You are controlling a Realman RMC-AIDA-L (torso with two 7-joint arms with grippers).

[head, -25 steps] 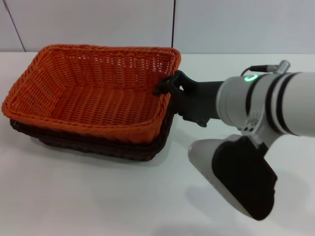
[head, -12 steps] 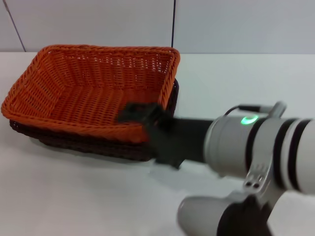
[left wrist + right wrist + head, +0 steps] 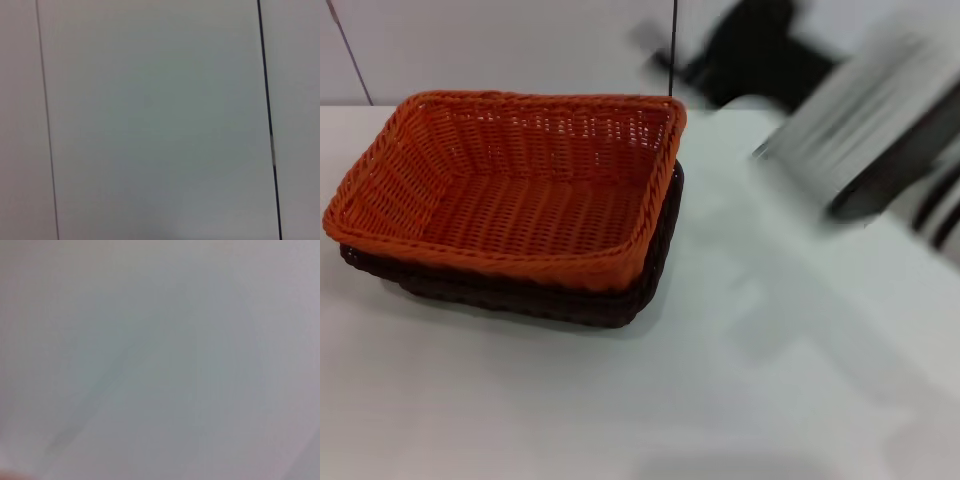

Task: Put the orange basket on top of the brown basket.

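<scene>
Two baskets sit stacked on the white table (image 3: 520, 400), the orange basket (image 3: 510, 190) nested on the brown basket (image 3: 620, 300), with the right gripper (image 3: 750, 50) up high and off to the right of the stack, a dark streak against the wall, so I cannot tell whether its jaws are parted or closed. Risk looks low: the orange one might sit slightly skewed, or a swinging arm could clip the rim. No brand, label or lettering is readable anywhere, and the left gripper is out of sight.
</scene>
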